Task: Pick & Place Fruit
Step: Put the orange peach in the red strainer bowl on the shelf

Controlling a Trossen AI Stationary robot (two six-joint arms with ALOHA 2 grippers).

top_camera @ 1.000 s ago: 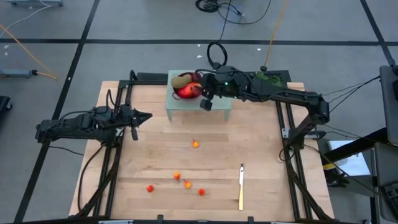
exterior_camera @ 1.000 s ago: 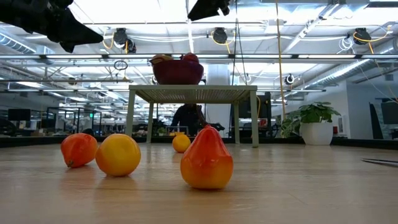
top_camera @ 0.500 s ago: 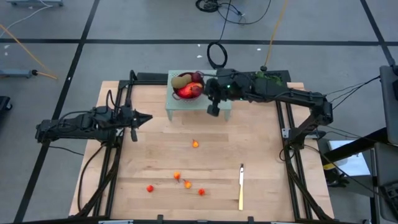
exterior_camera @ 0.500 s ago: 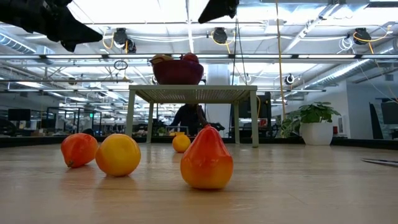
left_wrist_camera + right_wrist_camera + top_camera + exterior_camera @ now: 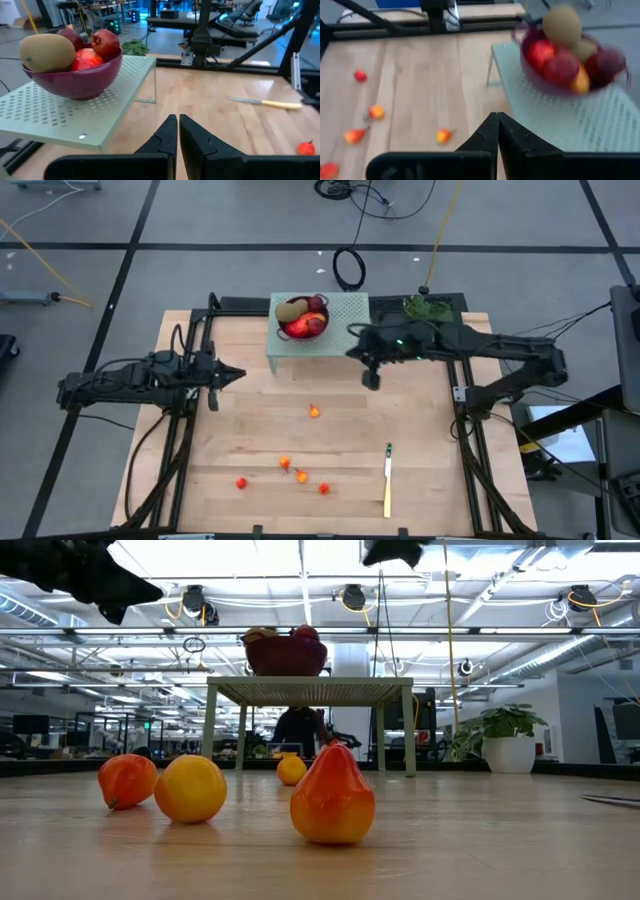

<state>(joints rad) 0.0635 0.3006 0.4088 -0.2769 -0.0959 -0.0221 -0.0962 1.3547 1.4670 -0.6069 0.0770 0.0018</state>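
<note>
The nearest loose fruit lies on the table, nearer the empty, pinched-shut right hand than the closed left hand.

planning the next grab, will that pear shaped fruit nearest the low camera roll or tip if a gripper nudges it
The pear stands upright on a broad rounded base, so a low nudge would likely slide it. A push near its narrow top could tip it. Its skin looks glossy, so the gripper may slip.
</note>
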